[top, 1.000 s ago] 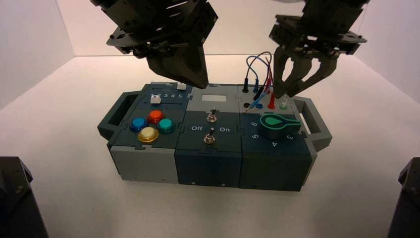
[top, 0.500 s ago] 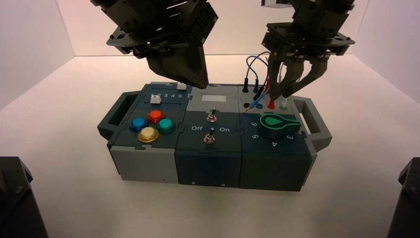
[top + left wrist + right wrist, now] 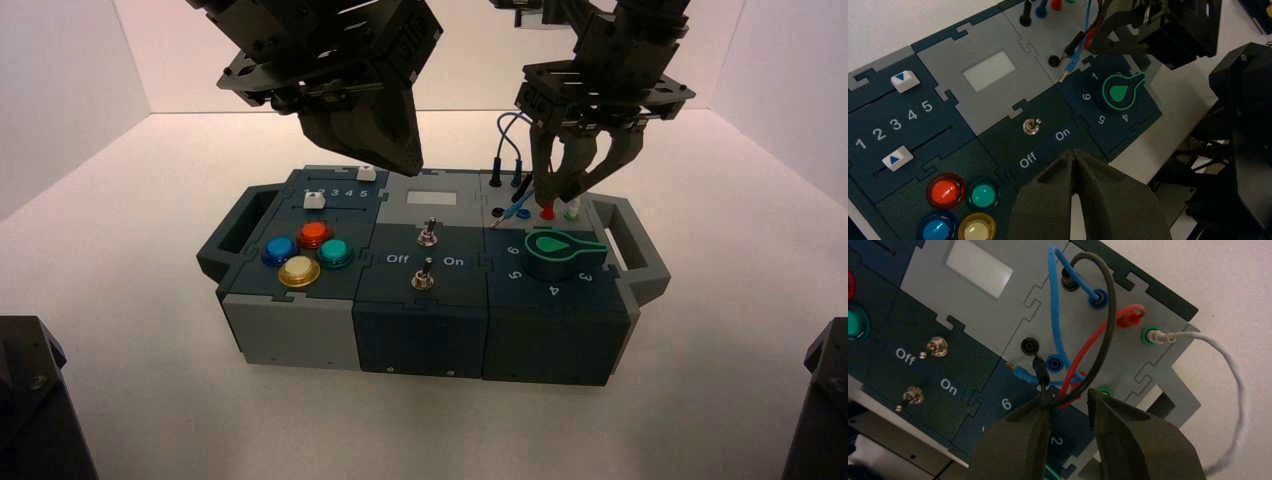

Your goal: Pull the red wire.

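Observation:
The red wire (image 3: 1087, 347) loops between a far red plug (image 3: 1129, 317) and a near red plug (image 3: 547, 210) in the box's back right socket panel. My right gripper (image 3: 560, 197) is open and hangs low over that panel. In the right wrist view its fingers straddle the wire's near end (image 3: 1068, 400), tangled there with the black and blue wires. My left gripper (image 3: 404, 163) is shut and empty. It hovers above the box's back middle, over the Off/On switches (image 3: 1074, 152).
The box (image 3: 420, 330) has coloured buttons at the left, two toggle switches (image 3: 427, 235) in the middle and a green knob (image 3: 560, 250) at the right. A black plug (image 3: 1040, 372) and a blue plug (image 3: 1020, 374) lie loose. A white wire (image 3: 1228, 365) loops off the box's edge.
My right gripper has moved left and down over the socket panel, closing in on the near red plug. The left arm has stayed still.

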Robot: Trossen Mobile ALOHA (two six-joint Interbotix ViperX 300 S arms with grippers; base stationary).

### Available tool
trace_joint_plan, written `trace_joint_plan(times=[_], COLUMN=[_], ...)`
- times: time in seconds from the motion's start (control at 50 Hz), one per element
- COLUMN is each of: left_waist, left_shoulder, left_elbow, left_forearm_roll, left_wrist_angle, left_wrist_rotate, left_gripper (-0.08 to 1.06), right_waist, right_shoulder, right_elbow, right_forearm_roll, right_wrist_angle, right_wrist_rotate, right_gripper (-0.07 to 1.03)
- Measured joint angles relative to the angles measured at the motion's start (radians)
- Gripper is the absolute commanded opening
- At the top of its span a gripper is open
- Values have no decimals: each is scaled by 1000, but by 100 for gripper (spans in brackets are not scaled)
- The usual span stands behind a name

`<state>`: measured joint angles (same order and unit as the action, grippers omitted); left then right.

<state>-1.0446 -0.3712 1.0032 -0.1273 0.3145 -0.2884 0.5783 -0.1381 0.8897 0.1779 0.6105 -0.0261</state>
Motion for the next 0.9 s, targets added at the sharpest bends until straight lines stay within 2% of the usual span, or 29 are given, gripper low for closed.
trace_joint_plan(times=[0.08, 0.38, 0.52, 0.62, 0.9], left_waist=[0, 0, 0, 0, 0], left_shoulder=[-2, 0, 0, -2, -2], left_elbow=[0, 0, 2, 2, 0], left_forearm_roll=[0, 2, 0, 0, 0], left_wrist_angle=[0, 0, 0, -2, 0], left_wrist_rotate=[0, 0, 0, 0, 0], left_gripper=[-3, -3, -3, -3, -3], right_waist=[2, 2, 0, 0, 3], right_shoulder=[9, 46, 48, 49, 5], right_elbow=[-3, -12, -11, -11, -11], right_forearm_roll=[-3, -14, -21, -28, -51], right_wrist_angle=[-3, -31, -43, -44, -29], right_wrist_rotate=[0, 6, 9, 9, 28], right_gripper=[37, 21, 6, 0, -1])
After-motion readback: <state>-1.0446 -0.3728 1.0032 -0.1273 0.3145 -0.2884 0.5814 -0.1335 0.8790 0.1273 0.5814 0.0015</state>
